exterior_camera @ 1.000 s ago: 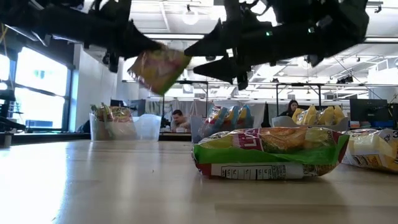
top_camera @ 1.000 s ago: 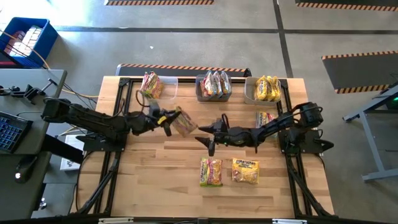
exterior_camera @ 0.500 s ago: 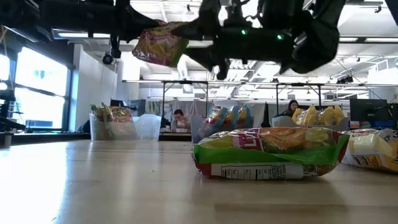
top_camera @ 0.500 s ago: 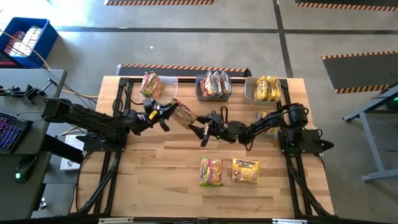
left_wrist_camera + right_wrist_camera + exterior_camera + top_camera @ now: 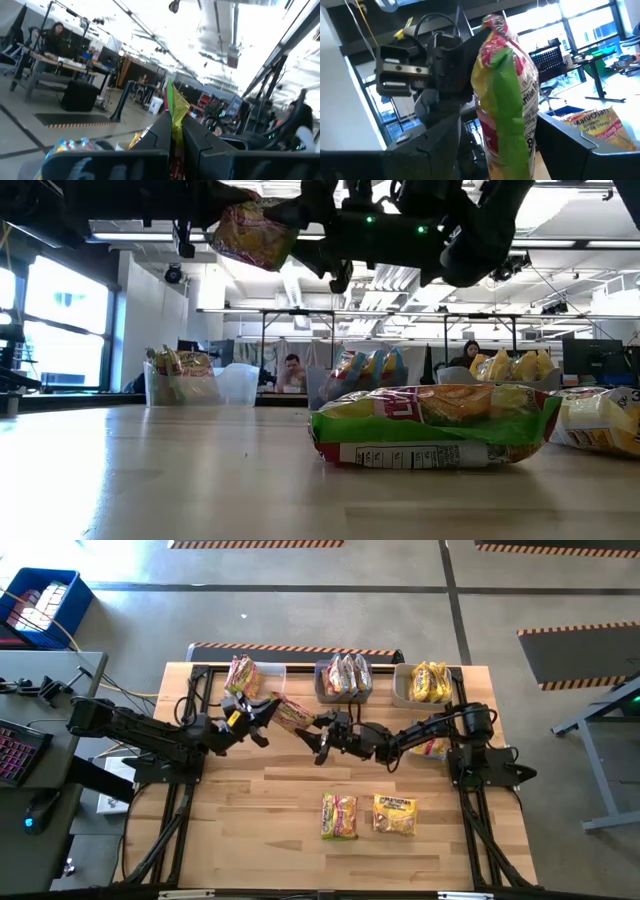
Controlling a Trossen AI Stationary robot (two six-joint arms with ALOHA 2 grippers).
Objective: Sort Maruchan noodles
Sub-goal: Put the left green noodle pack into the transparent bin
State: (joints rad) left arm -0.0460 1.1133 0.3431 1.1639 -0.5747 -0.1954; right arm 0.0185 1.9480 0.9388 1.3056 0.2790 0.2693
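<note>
While the left gripper (image 5: pixel 262 712) clamped a packet (image 5: pixel 290 715) aloft, the right gripper (image 5: pixel 318 733) straddled it, fingers spread.

A noodle packet (image 5: pixel 291 716) is held above the table (image 5: pixel 250 830) in the left gripper (image 5: pixel 262 715), with the right gripper (image 5: pixel 318 736) just beside it on the opposite side, its fingers apparently set either side of the packet. Three bins (image 5: pixel 342 680) are ranged behind both grippers; two packets (image 5: pixel 339 816) lie before the right gripper.
</note>
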